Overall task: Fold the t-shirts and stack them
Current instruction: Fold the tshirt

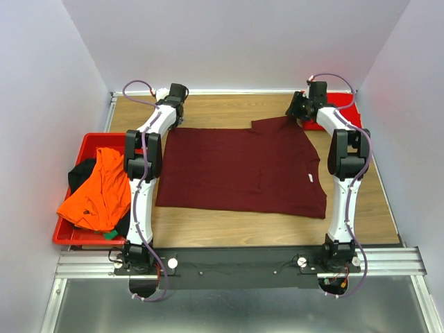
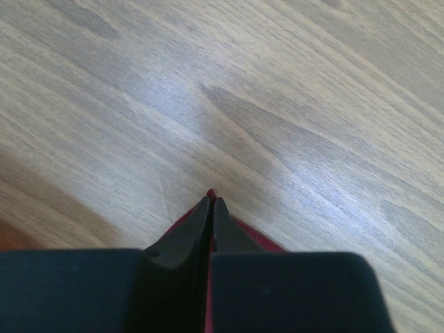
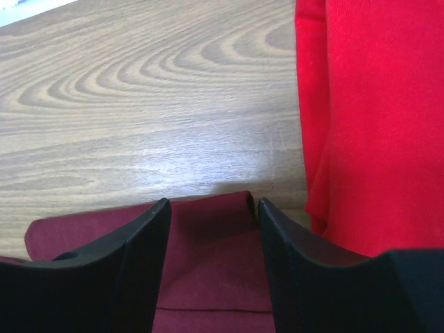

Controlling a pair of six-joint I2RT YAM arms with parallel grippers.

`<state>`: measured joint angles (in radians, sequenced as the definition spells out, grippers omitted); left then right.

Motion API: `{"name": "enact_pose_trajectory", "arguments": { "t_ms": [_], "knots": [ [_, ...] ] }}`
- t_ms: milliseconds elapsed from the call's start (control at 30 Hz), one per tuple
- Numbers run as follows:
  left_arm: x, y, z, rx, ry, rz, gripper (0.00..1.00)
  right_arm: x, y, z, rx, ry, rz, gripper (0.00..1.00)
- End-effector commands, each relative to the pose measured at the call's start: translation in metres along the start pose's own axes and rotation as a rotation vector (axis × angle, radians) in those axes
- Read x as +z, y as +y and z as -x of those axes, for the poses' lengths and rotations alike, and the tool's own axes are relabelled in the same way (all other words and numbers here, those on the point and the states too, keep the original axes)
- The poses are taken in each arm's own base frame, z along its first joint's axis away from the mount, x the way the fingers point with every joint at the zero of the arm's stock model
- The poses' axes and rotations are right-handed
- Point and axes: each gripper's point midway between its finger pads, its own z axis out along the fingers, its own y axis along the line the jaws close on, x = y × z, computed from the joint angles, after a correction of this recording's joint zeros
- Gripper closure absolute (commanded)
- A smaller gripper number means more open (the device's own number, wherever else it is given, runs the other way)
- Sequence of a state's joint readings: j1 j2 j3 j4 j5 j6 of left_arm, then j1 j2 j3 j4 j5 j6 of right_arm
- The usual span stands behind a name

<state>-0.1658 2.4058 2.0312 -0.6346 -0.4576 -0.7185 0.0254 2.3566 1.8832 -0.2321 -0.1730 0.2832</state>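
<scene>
The maroon t-shirt (image 1: 239, 170) lies spread flat across the middle of the wooden bench (image 1: 229, 107), its body smooth and one sleeve poking out toward 1 o'clock. The left pincer (image 2: 211, 201) sits at the shirt's 11 o'clock corner. Its fingers are pressed together, and a thin sliver of dark red cloth shows at their tips and along both sides, so it seems to be clenched on the very edge of the maroon t-shirt, though little of the cloth is visible there. The right pincer (image 3: 211, 205) is down at the 1 o'clock sleeve with its jaws apart. One finger (image 3: 139, 263) stands on each side of a fold of maroon cloth, and neither presses on it. Just beside that pincer, toward 2 o'clock, a bright red t-shirt (image 3: 374, 125) rests on the bench at the far right corner, near the maroon sleeve but apart from it. Off at 9 o'clock a red tray (image 1: 89, 141) holds an orange t-shirt (image 1: 100, 187) heaped over a black t-shirt (image 1: 80, 173), with the orange cloth spilling toward the tray's near rim.
</scene>
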Motion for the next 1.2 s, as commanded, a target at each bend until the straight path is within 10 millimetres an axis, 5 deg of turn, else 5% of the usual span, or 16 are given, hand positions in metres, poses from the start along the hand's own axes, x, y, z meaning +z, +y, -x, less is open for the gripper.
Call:
{"name": "enact_pose_trajectory", "arguments": {
  "t_ms": [0,200,467,1000,1167],
  "knots": [
    [0.002,-0.005,-0.006,-0.003,0.017,-0.017,0.99,0.008,0.0,-0.013,-0.001,0.034,0.006,0.45],
    [-0.002,-0.006,-0.005,-0.005,0.014,-0.03,1.0,0.009,0.002,-0.014,0.008,0.037,0.014,0.58],
    [-0.012,-0.011,0.005,-0.015,-0.009,-0.067,1.0,0.0,0.006,-0.002,0.018,0.014,0.016,1.0],
    [-0.035,-0.015,0.041,-0.036,-0.093,-0.123,1.0,-0.051,0.017,0.048,-0.007,-0.11,-0.022,0.99],
    [-0.038,-0.015,0.049,-0.033,-0.104,-0.139,1.0,-0.065,0.015,0.048,-0.016,-0.117,-0.041,0.99]
  ]
}}
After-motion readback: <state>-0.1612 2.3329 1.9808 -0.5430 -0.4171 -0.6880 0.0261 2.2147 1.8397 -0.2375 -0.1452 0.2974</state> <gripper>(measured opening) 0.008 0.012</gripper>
